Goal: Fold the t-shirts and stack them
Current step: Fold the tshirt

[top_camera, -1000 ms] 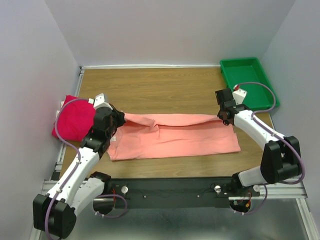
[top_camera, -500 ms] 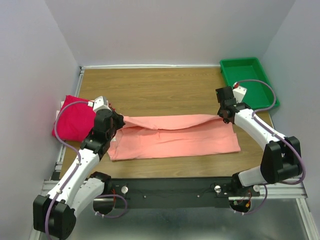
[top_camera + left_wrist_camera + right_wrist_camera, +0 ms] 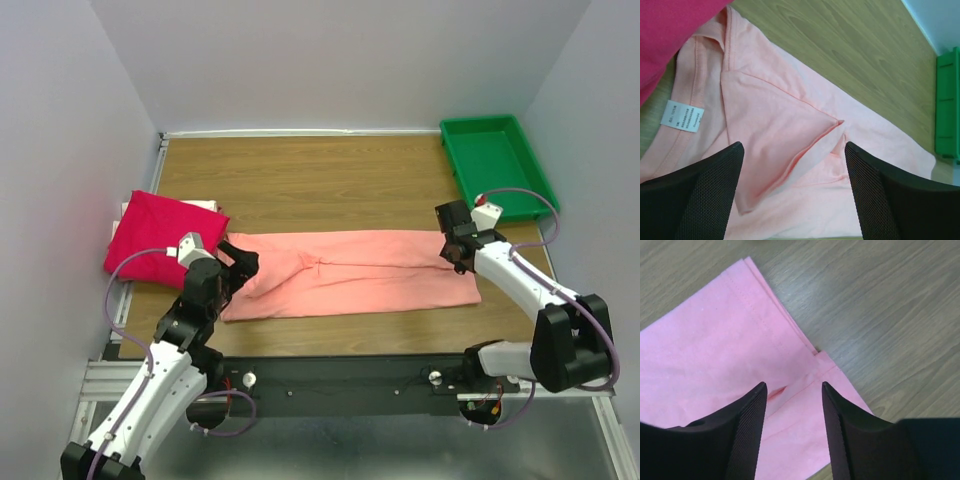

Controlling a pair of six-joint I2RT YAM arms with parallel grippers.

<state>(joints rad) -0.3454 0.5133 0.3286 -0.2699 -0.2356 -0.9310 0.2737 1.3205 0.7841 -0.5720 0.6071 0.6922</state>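
Observation:
The salmon-pink t-shirt (image 3: 350, 272) lies flat as a long folded band across the near half of the table. Its collar end with a white label (image 3: 682, 116) shows in the left wrist view, its hem corner (image 3: 790, 360) in the right wrist view. The magenta-red t-shirt (image 3: 160, 235) lies folded at the table's left edge, touching the pink one's collar end. My left gripper (image 3: 240, 268) hovers open over the pink shirt's left end, nothing between its fingers (image 3: 695, 195). My right gripper (image 3: 457, 255) stands open above the shirt's right end, also holding nothing.
A green plastic tray (image 3: 495, 160) sits at the back right corner, its edge visible (image 3: 946, 100) in the left wrist view. Bare wooden tabletop (image 3: 320, 185) stretches behind the shirts. Grey walls enclose the table on three sides.
Both grippers have opened and let go of the pink shirt's folded edge, which now lies flat. The left arm has pulled back toward the near edge; the right gripper shifted slightly nearer.

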